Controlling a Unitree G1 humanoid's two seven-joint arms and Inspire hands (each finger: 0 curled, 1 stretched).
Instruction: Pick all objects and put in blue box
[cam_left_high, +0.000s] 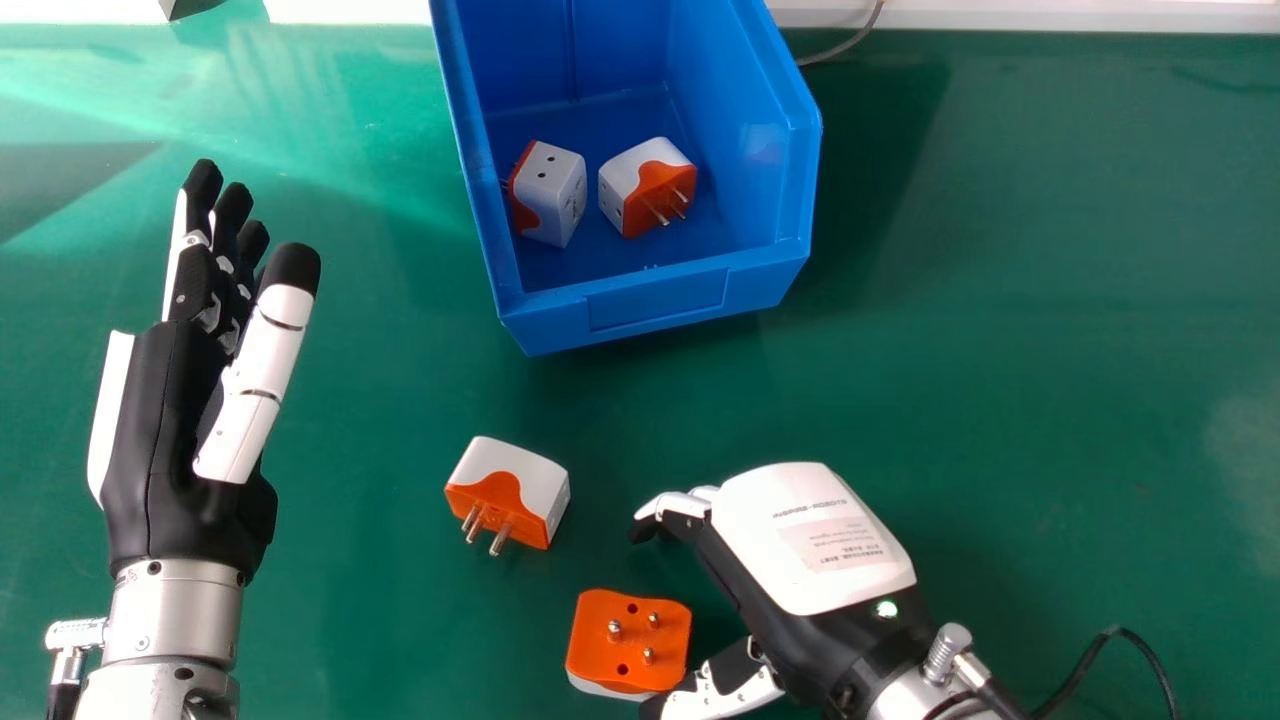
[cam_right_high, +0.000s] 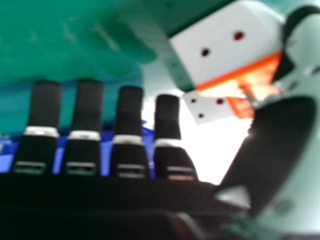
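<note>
On a green tabletop (cam_left_high: 1050, 350), an open blue plastic box (cam_left_high: 655, 305) stood towards the far side, its low front wall facing the robot. Inside it, side by side and apart, lay a boxy white plastic travel plug with an orange end (cam_left_high: 560, 205) on the left and a matching white-and-orange plug with metal prongs (cam_left_high: 622, 178) on the right.

Two more such plugs were on the table in front of the box. A white plug with an orange pronged face turned towards the robot (cam_left_high: 520, 465) sat farther off; nearer and to its right was a squarish plug with its orange pronged face upward (cam_left_high: 592, 655).

The black and white right hand (cam_left_high: 810, 530) was low over the table, palm down, its fingers extended and gently bent, gripping nothing. Its thumb was right beside the nearer plug; contact could not be made out. The black and white left hand (cam_left_high: 160, 420) was at the left, fingers almost straight, empty.
</note>
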